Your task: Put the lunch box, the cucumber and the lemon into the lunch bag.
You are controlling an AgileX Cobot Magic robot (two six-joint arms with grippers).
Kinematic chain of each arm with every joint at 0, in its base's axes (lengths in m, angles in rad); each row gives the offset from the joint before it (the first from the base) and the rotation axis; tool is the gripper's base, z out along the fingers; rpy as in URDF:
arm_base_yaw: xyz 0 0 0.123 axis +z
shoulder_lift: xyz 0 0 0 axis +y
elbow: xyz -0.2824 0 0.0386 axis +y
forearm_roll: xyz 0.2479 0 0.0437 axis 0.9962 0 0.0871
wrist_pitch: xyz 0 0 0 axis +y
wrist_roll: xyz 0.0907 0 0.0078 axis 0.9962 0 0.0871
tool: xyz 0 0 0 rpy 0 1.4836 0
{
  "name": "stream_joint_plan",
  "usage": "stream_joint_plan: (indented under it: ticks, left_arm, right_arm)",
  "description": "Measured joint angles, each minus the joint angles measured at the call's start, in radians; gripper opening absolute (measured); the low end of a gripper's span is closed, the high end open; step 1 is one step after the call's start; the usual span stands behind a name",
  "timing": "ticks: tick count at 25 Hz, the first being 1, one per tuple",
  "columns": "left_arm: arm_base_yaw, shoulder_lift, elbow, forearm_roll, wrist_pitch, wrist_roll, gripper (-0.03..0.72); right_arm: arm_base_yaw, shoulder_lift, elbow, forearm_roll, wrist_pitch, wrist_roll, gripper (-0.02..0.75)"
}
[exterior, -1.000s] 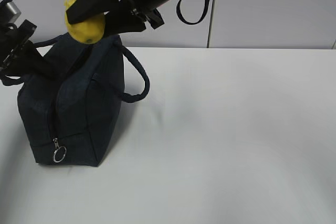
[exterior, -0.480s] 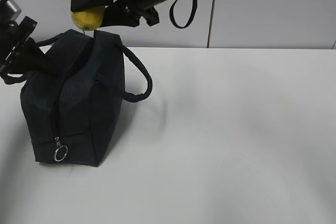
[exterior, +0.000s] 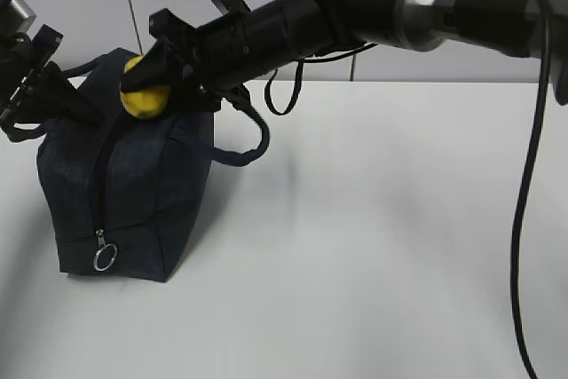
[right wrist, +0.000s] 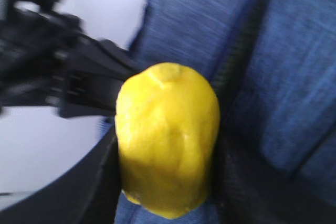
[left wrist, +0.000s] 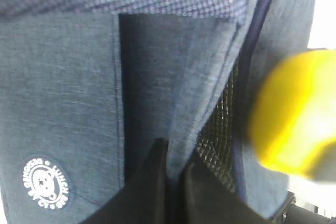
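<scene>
The right arm (exterior: 355,6) is matte black with a bare silver joint collar (exterior: 424,6) and a black cable (exterior: 528,184) hanging below that collar; the left gripper (exterior: 40,86) is black.

Lemon (exterior: 145,95): bright yellow, egg-shaped, skin dimpled, clamped between the fingers of the right pincer (exterior: 151,86), directly over the top opening of the lunch bag (exterior: 124,193). Lunch bag: dark navy fabric, boxy, upright on the tabletop beneath the right pincer; one side pinched by the closed left pincer (left wrist: 170,182). Silver ring pull (exterior: 104,259) hangs low on the near end. One loop handle (exterior: 244,144) droops toward the right pincer's side. Lunch box and cucumber not visible.
</scene>
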Motion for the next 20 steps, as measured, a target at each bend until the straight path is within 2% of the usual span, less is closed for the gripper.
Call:
stream_joint_plan:
  ticks: [3, 6, 12, 20]
  left_arm:
    - [0.000, 0.000, 0.000, -0.002, 0.000, 0.000, -0.008]
    - [0.000, 0.000, 0.000, -0.007, 0.000, 0.000, -0.008]
    - [0.000, 0.000, 0.000, -0.027, 0.000, 0.005, -0.008]
    - [0.000, 0.000, 0.000, -0.038, 0.000, 0.011, -0.008]
  right_arm:
    - [0.000, 0.003, 0.000, -0.140, 0.000, 0.038, 0.365]
    - [0.000, 0.003, -0.001, -0.221, -0.003, 0.063, 0.365]
    - [0.000, 0.003, -0.001, -0.242, -0.020, 0.072, 0.383]
    - [0.000, 0.003, -0.001, -0.214, -0.051, 0.072, 0.408]
